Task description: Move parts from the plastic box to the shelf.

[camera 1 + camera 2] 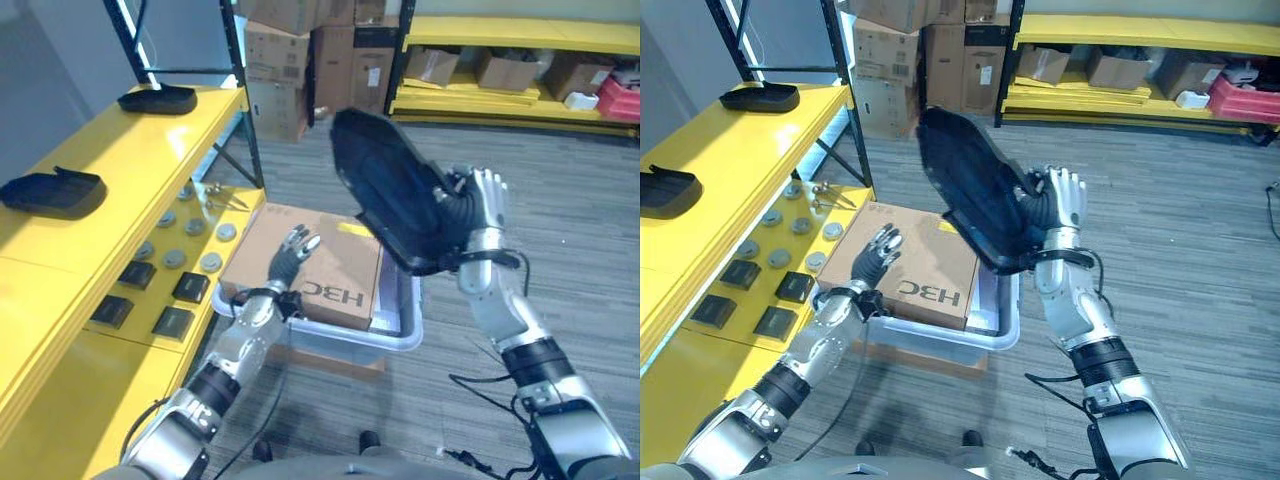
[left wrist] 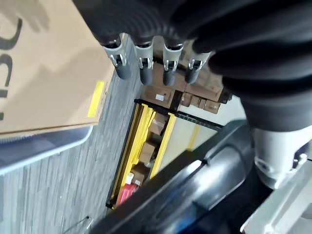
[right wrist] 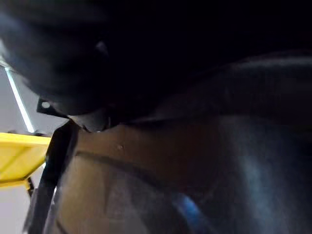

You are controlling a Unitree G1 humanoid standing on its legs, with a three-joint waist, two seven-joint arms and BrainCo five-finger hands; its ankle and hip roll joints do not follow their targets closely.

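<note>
Grey wood-pattern floor [image 1: 580, 210], yellow metal shelf [image 1: 120, 170] at left, far yellow racks with cartons. Right hand [image 1: 478, 205] clamped on a large black moulded plastic part [image 1: 390, 190], raised above the translucent plastic box [image 1: 395, 335]. Left hand [image 1: 292, 252], fingers relaxed and apart, over the brown cardboard carton sitting in the box. Two similar black parts [image 1: 55, 190] lie on the shelf top.

Warehouse: yellow shelving [image 1: 480, 33], stacked cartons [image 1: 300, 60]

We are seeing the yellow shelf [image 1: 120, 170] carrying two black parts [image 1: 52, 191], with round discs [image 1: 175, 258] and small black blocks [image 1: 172, 322] lying on its lower level.
</note>
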